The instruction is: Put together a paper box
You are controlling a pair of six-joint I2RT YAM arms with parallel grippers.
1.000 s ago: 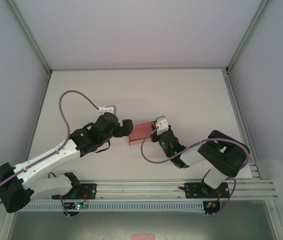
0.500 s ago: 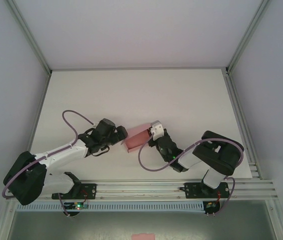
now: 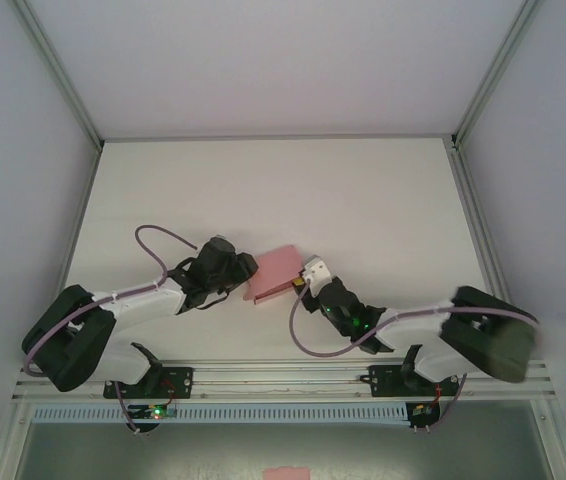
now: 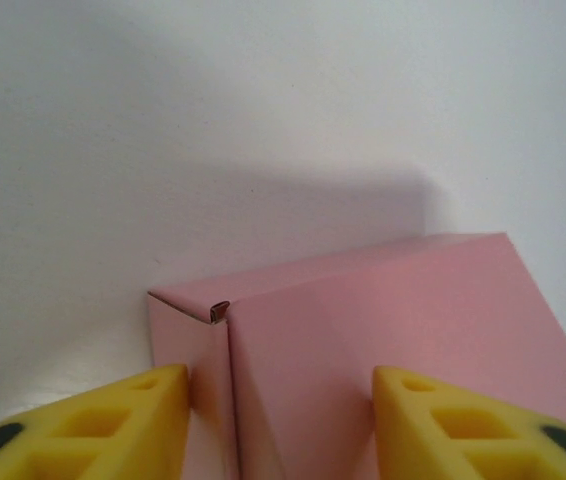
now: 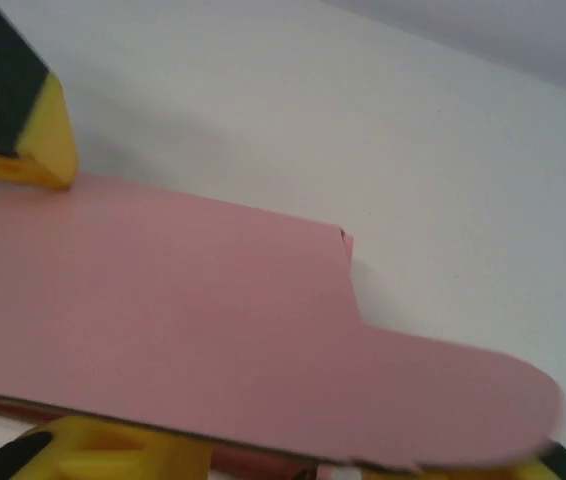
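Note:
The paper box (image 3: 275, 268) is a small pink folded carton, low over the white table between both arms. My left gripper (image 3: 246, 272) is at its left end. In the left wrist view the yellow fingers (image 4: 113, 425) flank a folded corner of the box (image 4: 363, 330), both pressed against pink card, so my left gripper (image 4: 281, 388) is shut on it. My right gripper (image 3: 308, 278) is at the box's right end. In the right wrist view a rounded pink flap (image 5: 213, 320) lies across my right gripper (image 5: 333, 462), whose jaws stand apart. The left finger (image 5: 33, 130) shows beyond the flap.
White table (image 3: 263, 190) stretches bare toward the back wall. An aluminium rail (image 3: 283, 375) carries both arm bases at the near edge. Purple cables (image 3: 158, 240) loop beside each arm. A small pink patch (image 3: 285, 472) lies below the rail.
The left jaws have closed in on the box's left end. The right jaws, shut on the flap before, have opened. The box turned and shifted slightly toward me, and the right arm's elbow swung right.

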